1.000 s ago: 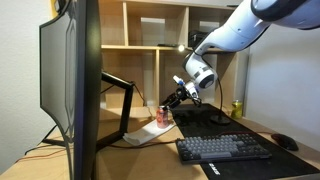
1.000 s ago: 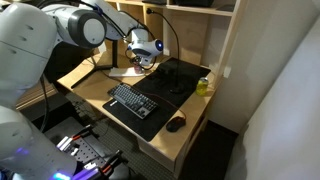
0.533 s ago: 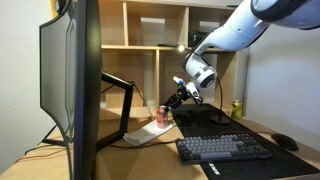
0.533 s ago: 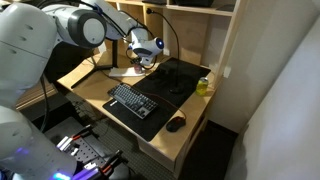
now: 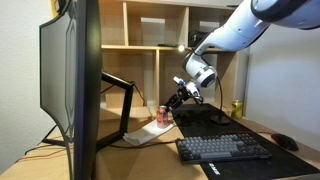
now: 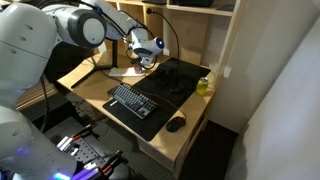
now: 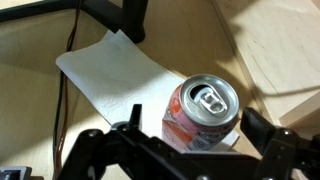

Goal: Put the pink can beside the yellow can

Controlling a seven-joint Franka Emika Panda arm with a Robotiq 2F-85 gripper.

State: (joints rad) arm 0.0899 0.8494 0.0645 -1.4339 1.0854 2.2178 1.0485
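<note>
— Where is the pink can (image 7: 203, 115) relative to the hand (image 5: 173, 102)?

— Just below it and slightly ahead. The can stands upright on a sheet of paper (image 7: 118, 68) on the bench (image 5: 135, 155), long axis vertical, silvery top facing the wrist view.

— And the hand?

— Spread wide, nothing held. In the wrist view its fingers sit either side of the can's lower edge, apart from it.

— So the next move?

— Likely a short descent to straddle the can. The yellow can (image 6: 203, 86) is well apart, at the bench's far side beyond the keyboard (image 5: 225, 148).
</note>
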